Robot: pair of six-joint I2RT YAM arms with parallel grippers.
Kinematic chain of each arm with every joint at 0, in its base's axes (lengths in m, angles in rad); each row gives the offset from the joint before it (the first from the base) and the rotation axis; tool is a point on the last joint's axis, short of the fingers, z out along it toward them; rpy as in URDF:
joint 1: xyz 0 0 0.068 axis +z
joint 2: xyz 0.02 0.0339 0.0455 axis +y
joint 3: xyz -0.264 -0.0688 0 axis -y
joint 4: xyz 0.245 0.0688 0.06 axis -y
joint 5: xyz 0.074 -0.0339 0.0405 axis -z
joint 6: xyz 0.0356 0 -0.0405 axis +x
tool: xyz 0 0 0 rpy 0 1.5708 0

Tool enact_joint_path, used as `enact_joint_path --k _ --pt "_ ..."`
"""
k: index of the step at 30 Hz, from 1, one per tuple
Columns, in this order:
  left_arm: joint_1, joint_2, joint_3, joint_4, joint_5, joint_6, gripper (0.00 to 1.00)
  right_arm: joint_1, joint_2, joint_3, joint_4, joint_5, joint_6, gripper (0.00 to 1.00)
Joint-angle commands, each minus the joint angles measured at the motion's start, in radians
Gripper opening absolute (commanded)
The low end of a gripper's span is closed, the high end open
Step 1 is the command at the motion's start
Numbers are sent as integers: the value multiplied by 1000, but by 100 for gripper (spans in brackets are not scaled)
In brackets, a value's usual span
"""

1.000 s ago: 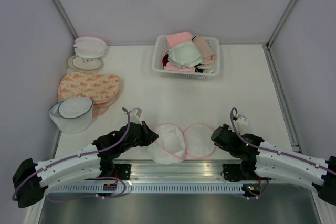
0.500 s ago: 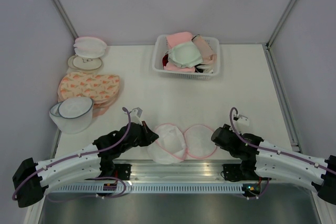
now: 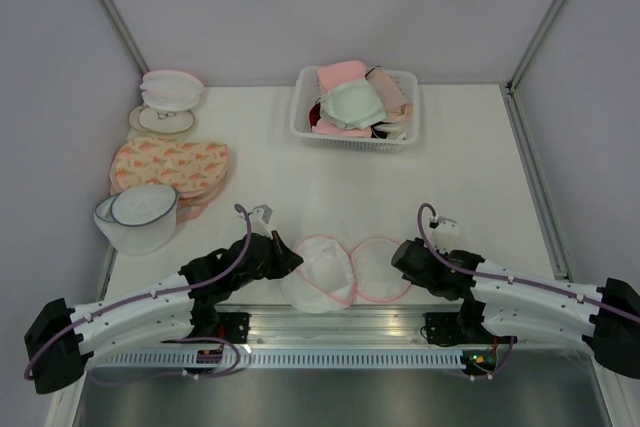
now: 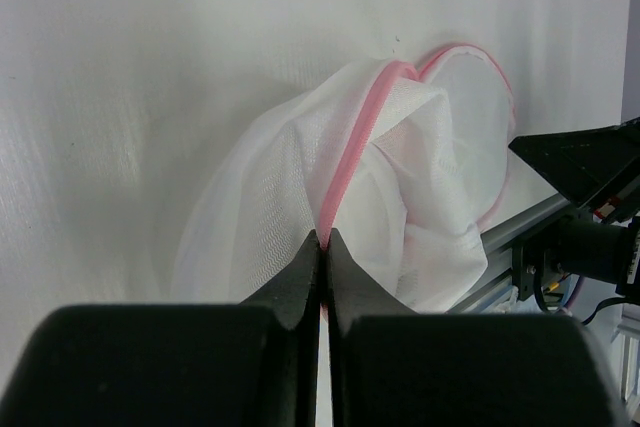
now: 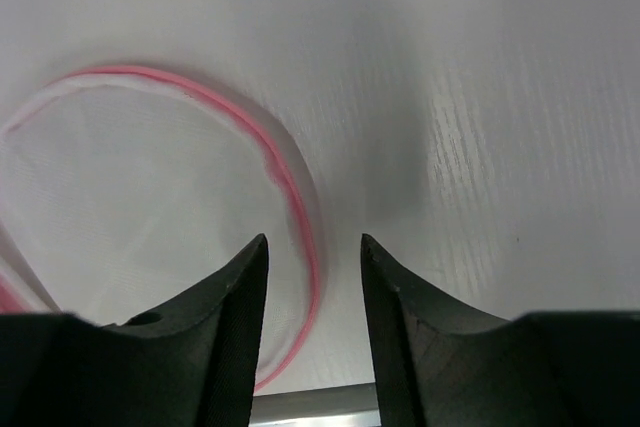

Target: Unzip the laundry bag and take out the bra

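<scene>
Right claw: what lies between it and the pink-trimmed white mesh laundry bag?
Nothing. The right wrist view shows the open right claw directly over the round white mesh, pink-trimmed laundry bag, its pink rim running between the fingers.

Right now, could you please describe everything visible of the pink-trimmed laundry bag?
The laundry bag is white mesh with pink zipper trim, spread open in two round halves side by side at the near edge of the table. The left half is bunched and bulging; the right lies flat. The left end effector is shut on the left half's pink trim; the right end effector hangs open over the right half's rim. Contents unclear.
</scene>
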Motion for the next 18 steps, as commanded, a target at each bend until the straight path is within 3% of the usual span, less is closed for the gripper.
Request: enact_joint_path --k 1,11,13,18 --pt "-1 -7 0 32 2 -27 2 7 38 -8 69 -37 -25 46" --pt "-1 -27 -8 31 8 -30 2 6 24 -24 52 -17 -13 13" --pt "-1 -29 -8 32 11 -30 2 6 20 -22 46 -14 -11 2" --pt "-1 -47 -6 29 17 -24 2 6 -26 30 -29 47 2 0"
